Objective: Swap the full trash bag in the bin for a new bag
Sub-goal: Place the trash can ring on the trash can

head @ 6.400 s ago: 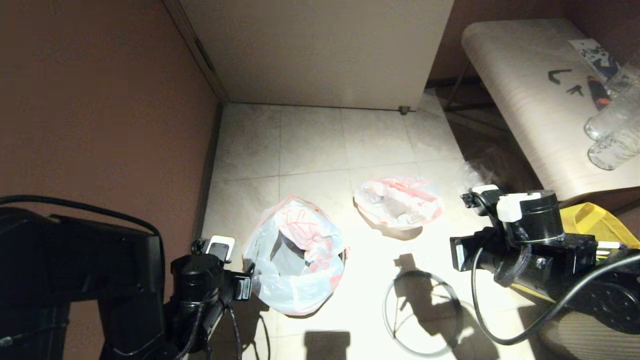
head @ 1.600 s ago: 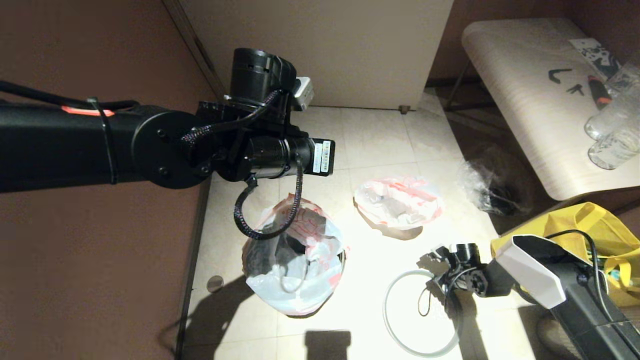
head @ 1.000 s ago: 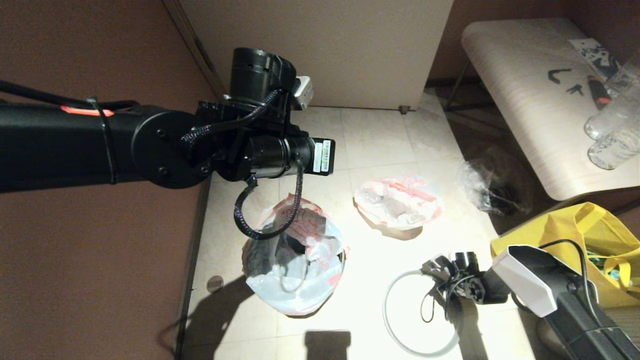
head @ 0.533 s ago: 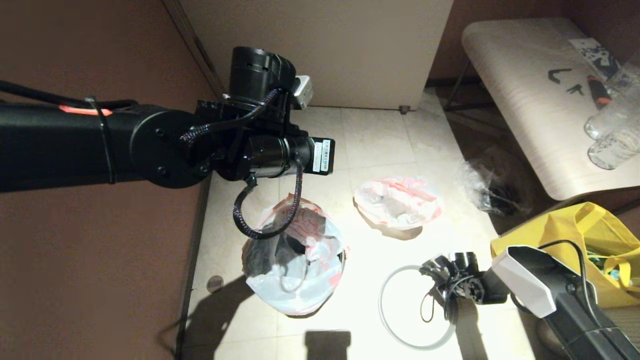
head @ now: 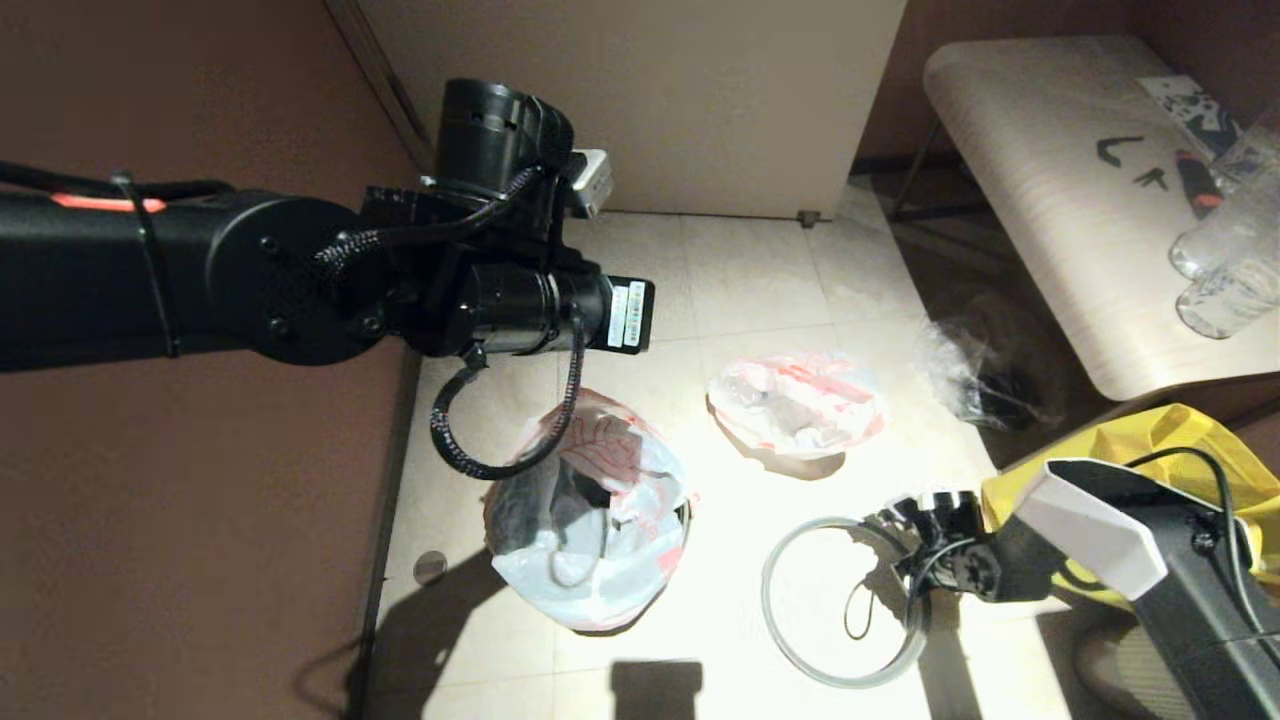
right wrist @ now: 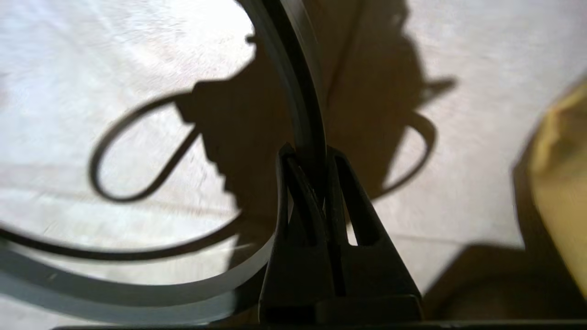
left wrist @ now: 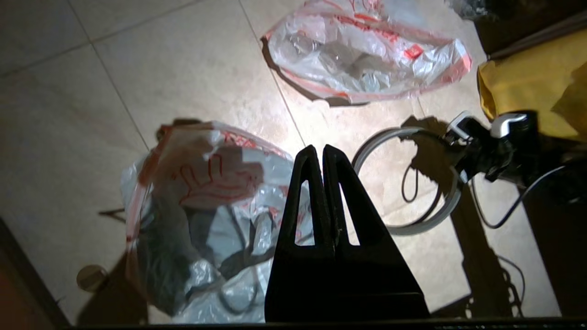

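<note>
The new bag [head: 590,510] with its red drawing is draped over the bin [head: 686,516], whose black wall shows only at the edge and through the plastic. High above it, my left gripper [left wrist: 319,149] is shut and empty over the new bag [left wrist: 202,211]. To the right on the floor lies the full trash bag [head: 797,403], a lumpy bundle showing bottles, also seen as the full trash bag [left wrist: 362,64]. My right gripper [head: 900,522] is shut on the right edge of the grey ring rim [head: 800,655]; up close, the right gripper [right wrist: 306,151] pinches the ring [right wrist: 298,82].
A yellow tote [head: 1150,440] sits behind my right arm. Crumpled clear wrap [head: 975,375] lies under a pale bench [head: 1050,200] carrying clear bottles [head: 1225,270]. A cabinet [head: 640,100] and the left wall close off the corner. A small round disc [head: 430,567] lies near the wall.
My right gripper has moved right and slightly up, dragging the ring with it. My left arm, raised from low by the bin earlier, has shifted a little left.
</note>
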You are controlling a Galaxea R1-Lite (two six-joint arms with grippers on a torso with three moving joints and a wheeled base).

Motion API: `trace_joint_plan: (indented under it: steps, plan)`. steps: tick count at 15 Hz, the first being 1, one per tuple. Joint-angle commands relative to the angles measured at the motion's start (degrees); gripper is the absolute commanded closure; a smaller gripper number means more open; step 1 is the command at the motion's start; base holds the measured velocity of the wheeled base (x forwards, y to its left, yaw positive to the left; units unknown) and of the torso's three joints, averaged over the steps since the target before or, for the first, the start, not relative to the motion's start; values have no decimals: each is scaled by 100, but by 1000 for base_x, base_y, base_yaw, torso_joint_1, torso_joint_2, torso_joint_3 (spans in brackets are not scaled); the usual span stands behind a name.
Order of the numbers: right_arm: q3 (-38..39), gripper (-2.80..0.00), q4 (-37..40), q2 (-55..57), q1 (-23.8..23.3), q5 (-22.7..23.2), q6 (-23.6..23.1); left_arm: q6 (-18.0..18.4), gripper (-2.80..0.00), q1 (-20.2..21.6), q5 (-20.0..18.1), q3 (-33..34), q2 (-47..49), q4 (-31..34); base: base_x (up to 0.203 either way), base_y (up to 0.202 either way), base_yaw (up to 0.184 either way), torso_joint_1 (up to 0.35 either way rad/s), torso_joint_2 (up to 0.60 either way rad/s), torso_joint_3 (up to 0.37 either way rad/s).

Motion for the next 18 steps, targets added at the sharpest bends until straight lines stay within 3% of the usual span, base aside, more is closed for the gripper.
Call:
trace_joint_plan:
  steps: [1, 6, 8, 14, 16, 18]
  plan:
    - [1049, 0, -307, -1258, 57, -67, 32, -26, 0, -14, 2, -116, -236, 331, 0, 0, 0, 0, 0, 0]
    - [2381, 0, -539, -3410, 256, -635, -31, -62, 0, 29, -22, -108, -615, 430, 0, 0, 0, 0, 0, 0]
    - [2536, 0, -145, -4332, 382, -723, -83, -342, 0, 14, -38, -126, -893, 425, 0, 0, 0, 0, 0, 0]
    - [1476, 0, 2067, -6018, 674, -979, -91, -400, 0, 94, -77, -108, -1230, 470, 0, 0, 0, 0, 0, 0]
    - [948, 0, 2959, -6232, 1125, -1007, 533, -392, 0, 152, -122, -66, -1399, 482, 0, 0, 0, 0, 0, 0]
    - [-28, 0, 3752, -6024, 1558, -953, 1523, -365, 0, 472, -425, -26, -1438, 481, 0, 0, 0, 0, 0, 0]
